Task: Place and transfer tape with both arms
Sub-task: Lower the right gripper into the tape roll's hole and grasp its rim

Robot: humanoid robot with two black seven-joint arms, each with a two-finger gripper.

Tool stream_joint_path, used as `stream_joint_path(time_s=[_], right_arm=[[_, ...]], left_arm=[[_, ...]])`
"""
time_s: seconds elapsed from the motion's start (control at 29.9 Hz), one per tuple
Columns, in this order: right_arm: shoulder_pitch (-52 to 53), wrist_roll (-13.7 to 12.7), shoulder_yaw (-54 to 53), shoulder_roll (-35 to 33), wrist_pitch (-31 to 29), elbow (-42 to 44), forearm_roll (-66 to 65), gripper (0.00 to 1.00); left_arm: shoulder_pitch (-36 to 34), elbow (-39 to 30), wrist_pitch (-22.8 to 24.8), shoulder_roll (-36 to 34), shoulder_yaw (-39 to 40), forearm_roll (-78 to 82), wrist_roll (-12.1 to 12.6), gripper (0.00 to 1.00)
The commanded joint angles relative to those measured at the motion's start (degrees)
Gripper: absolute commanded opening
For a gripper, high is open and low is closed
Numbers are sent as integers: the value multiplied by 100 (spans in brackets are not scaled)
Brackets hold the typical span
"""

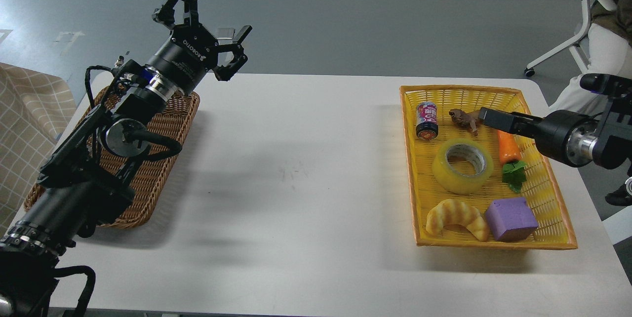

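The tape (463, 160), a translucent yellow roll with a grey-white core, lies flat in the middle of the yellow basket (409, 174) at the right of the table. My right gripper (493, 119) reaches in from the right, low over the basket's far part, just behind and to the right of the tape, by the toy lion (464, 117) and above the carrot (508, 149). It shows side-on as one dark bar, so its fingers cannot be told apart. My left gripper (212, 28) is open and empty, raised above the brown wicker basket (153, 178) at the far left.
The yellow basket also holds a small can (427, 119), a croissant toy (456, 216) and a purple block (511, 218). A checked cloth (24, 124) lies at the left edge. An office chair (592, 20) stands behind on the right.
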State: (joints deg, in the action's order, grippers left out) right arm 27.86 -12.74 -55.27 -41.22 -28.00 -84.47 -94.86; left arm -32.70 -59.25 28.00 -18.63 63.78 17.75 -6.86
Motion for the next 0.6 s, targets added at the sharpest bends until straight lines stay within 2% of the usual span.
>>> stream_joint_path(time_s=[0.0, 0.23, 0.57], right_arm=[[71, 96, 288, -53, 0, 53, -252, 98], [62, 105, 368, 35, 0, 370, -261, 98], [150, 105, 376, 500, 0, 880, -955, 97]], left_arm=[[1, 2, 0, -1, -6, 0, 1, 98], [10, 2, 0, -1, -6, 0, 1, 98], [10, 2, 0, -1, -6, 0, 1, 98]])
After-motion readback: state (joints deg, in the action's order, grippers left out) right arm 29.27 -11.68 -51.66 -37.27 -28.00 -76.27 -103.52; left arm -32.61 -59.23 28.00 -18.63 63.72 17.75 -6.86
